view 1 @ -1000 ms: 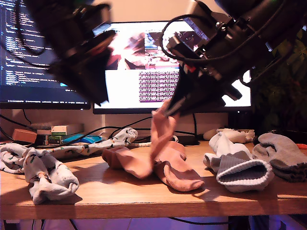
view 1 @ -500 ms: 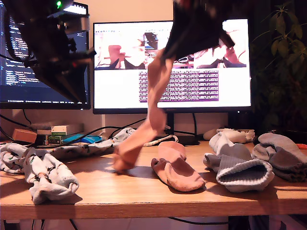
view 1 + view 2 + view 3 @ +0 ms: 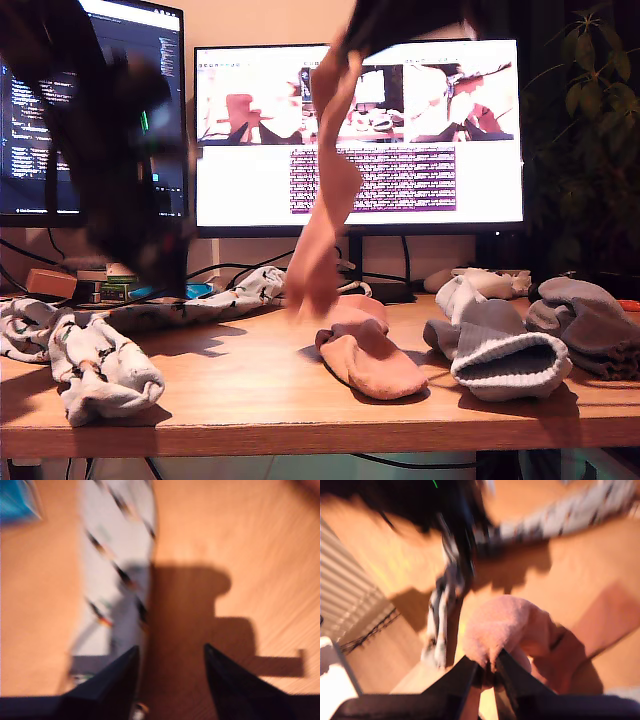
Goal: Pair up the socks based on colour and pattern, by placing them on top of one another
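Note:
My second gripper [image 3: 487, 669] is shut on the cuff of a salmon-pink sock [image 3: 512, 625]. In the exterior view that sock [image 3: 328, 190] hangs long from the gripper [image 3: 362, 36] at the top edge. Its toe dangles just above a second salmon-pink sock [image 3: 368, 362] lying on the desk. My first gripper [image 3: 170, 680] is open over a pale blue printed sock [image 3: 117, 555], with nothing between its fingers. The first arm [image 3: 130, 180] is a dark blur at the exterior view's left. Another printed sock [image 3: 100, 365] lies bunched near the front edge.
Light ribbed socks [image 3: 500, 355] and grey-taupe socks [image 3: 590, 320] lie at the exterior view's right. Two monitors [image 3: 400, 140] stand behind the wooden desk [image 3: 250, 400], with cables, small boxes [image 3: 110, 280] and a white controller [image 3: 480, 278] along the back.
My second gripper has risen, lifting the salmon sock's toe off the desk and swinging it over the other salmon sock. The first arm has dropped lower over the printed sock.

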